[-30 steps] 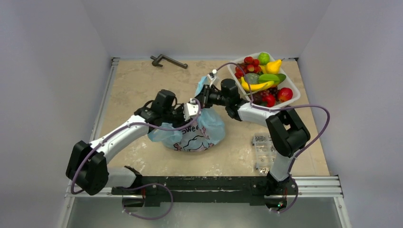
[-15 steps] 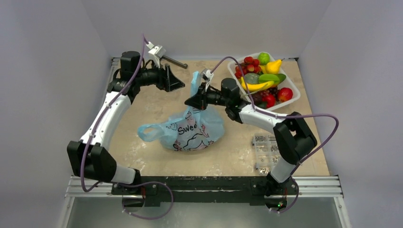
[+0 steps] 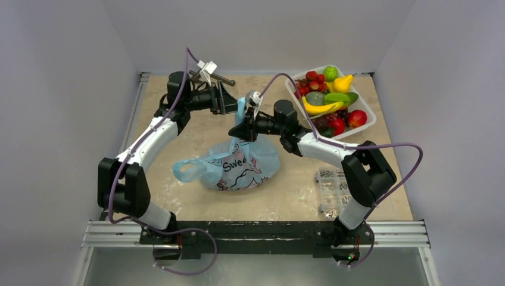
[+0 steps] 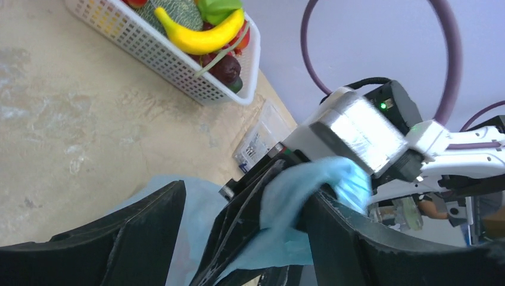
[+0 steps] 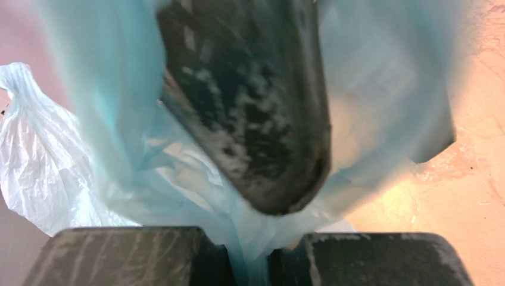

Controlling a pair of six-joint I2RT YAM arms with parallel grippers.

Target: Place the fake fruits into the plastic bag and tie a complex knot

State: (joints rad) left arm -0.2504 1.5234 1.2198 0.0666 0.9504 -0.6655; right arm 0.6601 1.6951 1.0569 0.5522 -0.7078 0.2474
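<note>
On the table (image 3: 286, 199) lie the plastic bag (image 3: 244, 168), white basket (image 4: 178, 65), clear box (image 3: 331, 190) and dark bar (image 3: 227, 80).

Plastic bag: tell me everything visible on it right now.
The plastic bag is thin, crinkly light-blue film with a white patch printed in pink and dark. It sits bulging in the middle of the table. One handle loop lies slack on the table to its left; the other handle is pulled up, pinched in the right gripper. The open left gripper sits at that raised handle's tip, not clamping it.
</note>
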